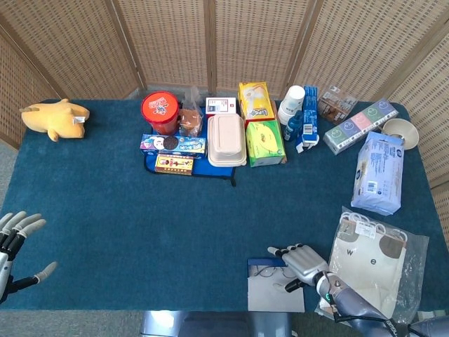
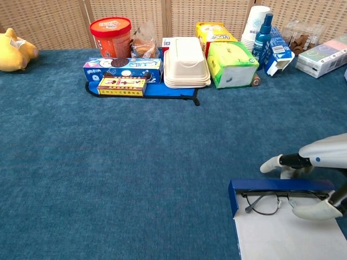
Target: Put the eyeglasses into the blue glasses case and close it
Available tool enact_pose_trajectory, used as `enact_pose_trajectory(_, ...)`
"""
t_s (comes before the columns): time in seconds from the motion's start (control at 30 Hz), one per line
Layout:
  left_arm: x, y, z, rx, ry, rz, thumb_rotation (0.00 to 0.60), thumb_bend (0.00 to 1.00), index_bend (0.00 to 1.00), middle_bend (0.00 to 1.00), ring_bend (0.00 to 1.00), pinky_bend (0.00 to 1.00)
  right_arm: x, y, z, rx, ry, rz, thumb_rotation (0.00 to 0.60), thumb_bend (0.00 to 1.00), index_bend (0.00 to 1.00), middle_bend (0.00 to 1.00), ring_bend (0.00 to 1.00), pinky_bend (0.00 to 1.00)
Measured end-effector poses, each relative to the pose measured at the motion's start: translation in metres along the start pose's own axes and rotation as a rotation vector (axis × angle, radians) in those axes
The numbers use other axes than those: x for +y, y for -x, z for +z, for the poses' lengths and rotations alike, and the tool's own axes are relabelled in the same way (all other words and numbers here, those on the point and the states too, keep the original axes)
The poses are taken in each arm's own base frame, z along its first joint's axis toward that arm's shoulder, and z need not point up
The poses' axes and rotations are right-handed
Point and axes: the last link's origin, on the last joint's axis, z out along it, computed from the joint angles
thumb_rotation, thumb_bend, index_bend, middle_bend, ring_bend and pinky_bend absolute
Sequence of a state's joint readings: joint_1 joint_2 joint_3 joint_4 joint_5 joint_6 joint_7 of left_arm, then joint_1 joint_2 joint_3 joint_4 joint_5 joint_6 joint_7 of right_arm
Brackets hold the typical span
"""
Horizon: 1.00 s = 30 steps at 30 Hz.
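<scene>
Near edge of the table (image 1: pixel 105 232), right of centre: the blue case (image 2: pixel 234 195) lies open, its pale lid flap (image 2: pixel 282 238) spread flat toward the robot. The eyeglasses (image 2: pixel 265 201) rest inside the case along its far blue wall, lenses side by side, as the chest view shows; in the head view they appear as a thin dark frame (image 1: pixel 265 270) on the case (image 1: pixel 254 263).

The right hand (image 1: pixel 300 263) straddles the far wall at the right end of the case, fingers spread apart and holding nothing. In the chest view, the right hand (image 2: pixel 309 179) shows one fingertip (image 2: pixel 269 164) above the carpet behind the case and a second pale finger (image 2: pixel 314 210) low over the lid flap, just beside the right end of the glasses; contact with them cannot be told.

The left hand (image 1: pixel 15 242) sits at the far left near corner, fingers splayed and empty, well apart from the case.

Far side of the table: a red tub (image 1: pixel 160 112), a white clamshell box (image 1: pixel 226 140), a green tissue box (image 1: pixel 265 142) and a yellow plush toy (image 1: pixel 55 118). A bagged white item (image 1: pixel 372 263) lies right of the case.
</scene>
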State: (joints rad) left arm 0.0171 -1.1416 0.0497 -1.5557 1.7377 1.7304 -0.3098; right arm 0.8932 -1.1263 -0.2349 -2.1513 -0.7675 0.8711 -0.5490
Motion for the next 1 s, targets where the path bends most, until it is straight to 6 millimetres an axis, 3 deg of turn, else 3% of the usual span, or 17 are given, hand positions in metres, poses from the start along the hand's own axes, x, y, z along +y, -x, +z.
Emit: enact_pose_trajectory(1.0,-0.0014,-0.0033,-0.0092,0.014,-0.018,0.002,0.6,0.13,0.18,0.17,0.07,0.0,-0.0083,0.0069,-0.0039,0.006,-0.044,-0.028,0.261,0.35,0.06,0.23,0.18,0.2)
